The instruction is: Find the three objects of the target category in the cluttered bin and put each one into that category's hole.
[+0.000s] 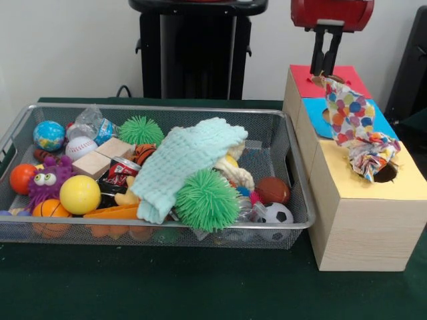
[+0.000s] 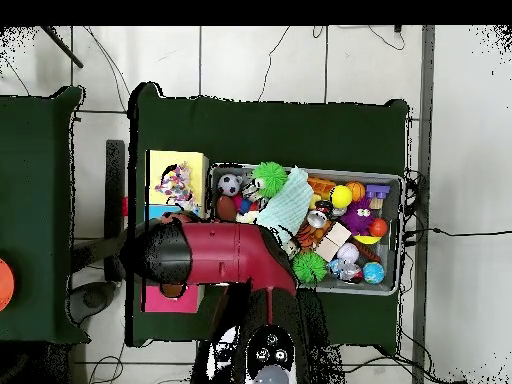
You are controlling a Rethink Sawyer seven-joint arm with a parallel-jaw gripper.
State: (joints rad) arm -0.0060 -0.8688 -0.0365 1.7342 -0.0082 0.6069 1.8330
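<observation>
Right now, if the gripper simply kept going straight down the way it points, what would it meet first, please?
Probably the patterned soft piece hanging directly under the gripper, which seems to be holding its top. Beneath that are the blue-topped box and the red-topped box; depth is unclear.

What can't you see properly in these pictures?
- Front view: the yellow box's hole is half covered by a patterned cloth piece.
- Front view: whatever lies under the mint green cloth in the bin is hidden.
- Overhead view: the robot arm covers the blue box and part of the red box.
- Both views: whether the gripper actually grips the dotted cloth piece cannot be told.
</observation>
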